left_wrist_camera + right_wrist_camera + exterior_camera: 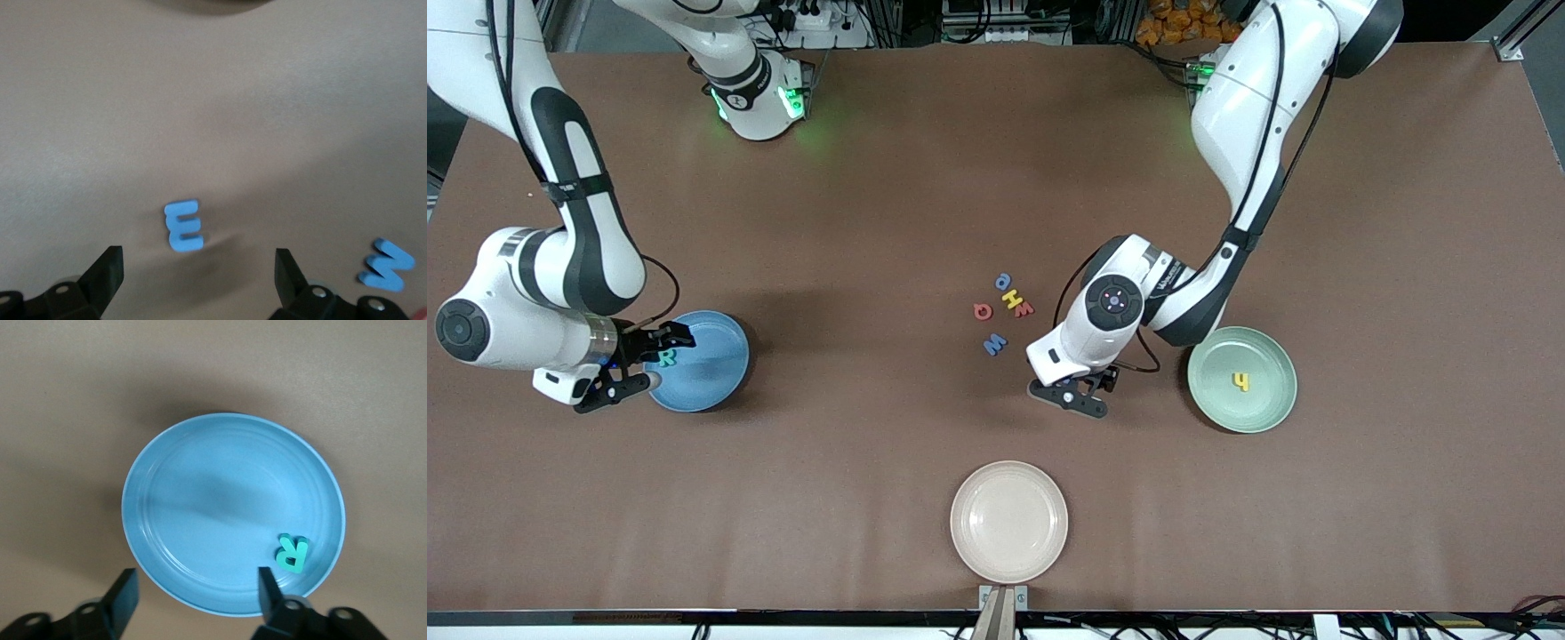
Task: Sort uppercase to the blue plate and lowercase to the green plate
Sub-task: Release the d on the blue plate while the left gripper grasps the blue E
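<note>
The right gripper [633,363] hangs over the edge of the blue plate [711,373], its fingers spread apart and holding nothing; the green R [292,553] lies free on the plate's floor close to the rim, just beside one finger [269,590] in the right wrist view. That plate sits toward the right arm's end of the brown table [871,178]. The left gripper [1083,391] hangs over bare table between the letter cluster and the green plate [1209,391], fingers wide apart and empty; its wrist view shows a blue m [183,227] lying on the table between the spread fingers and a blue W [385,265] off beside one finger [288,270]. The green plate, toward the left arm's end, holds one yellow h [1240,381]. There are three plates: one blue, one green and one cream plate [1009,560] near the table's edge closest to the front camera. In the middle of the table, five letters show in the front view: a rounded blue letter [1003,282], a yellow H [1013,299], a red letter [1024,309], a red ring [983,311] and the blue W. The left arm's wrist bears small dark lettering too small to read.
</note>
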### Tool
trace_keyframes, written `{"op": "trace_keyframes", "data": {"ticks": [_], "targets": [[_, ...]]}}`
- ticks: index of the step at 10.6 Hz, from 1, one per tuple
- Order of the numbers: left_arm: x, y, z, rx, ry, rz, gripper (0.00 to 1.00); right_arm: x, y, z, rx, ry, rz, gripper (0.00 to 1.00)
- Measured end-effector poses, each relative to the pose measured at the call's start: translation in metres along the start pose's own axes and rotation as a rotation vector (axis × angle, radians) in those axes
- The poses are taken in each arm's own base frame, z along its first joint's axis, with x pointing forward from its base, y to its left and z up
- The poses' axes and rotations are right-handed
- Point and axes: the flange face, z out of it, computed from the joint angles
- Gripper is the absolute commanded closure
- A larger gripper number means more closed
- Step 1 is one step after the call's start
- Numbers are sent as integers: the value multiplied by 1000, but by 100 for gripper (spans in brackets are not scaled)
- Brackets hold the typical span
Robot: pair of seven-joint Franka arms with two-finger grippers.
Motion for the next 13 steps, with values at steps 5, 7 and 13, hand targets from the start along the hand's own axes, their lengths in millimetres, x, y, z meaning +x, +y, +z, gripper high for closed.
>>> {"op": "trace_keyframes", "data": {"ticks": [5, 7, 13], "targets": [[2, -11, 11, 10, -9, -29, 8, 20, -48, 4, -11, -9, 3, 0], [-1, -11, 22, 12, -24, -32, 11, 32, -82, 7, -22, -15, 47, 0], [-4, -8, 33, 13, -38, -29, 33, 58, -180, 15, -60, 5, 163, 0]]}}
